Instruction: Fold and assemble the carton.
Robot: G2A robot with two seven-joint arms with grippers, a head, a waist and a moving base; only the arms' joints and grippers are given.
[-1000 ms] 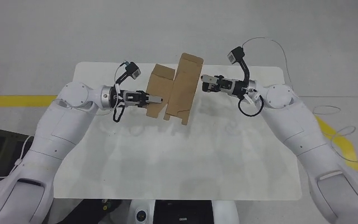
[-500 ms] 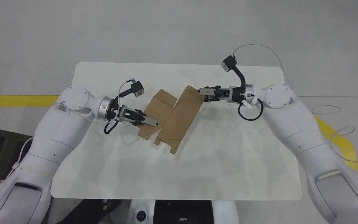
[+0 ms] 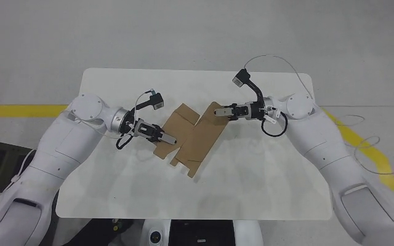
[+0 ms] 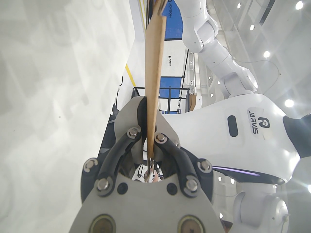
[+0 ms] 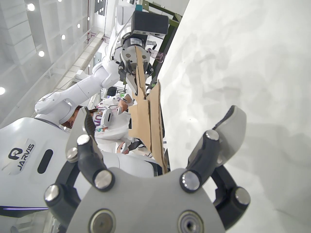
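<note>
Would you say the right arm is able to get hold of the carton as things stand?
Probably yes: the right claw is open, the carton edge appears to lie between its fingers, and nothing blocks them.

Bright even light, ceiling lamps [image 4: 289, 103] flaring into starbursts, wrist views bowed at edges

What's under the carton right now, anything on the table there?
The carton, pinched at one edge by the left gripper, has the white table below it. From above, the cardboard covers that patch, so anything flat there is hidden.
</note>
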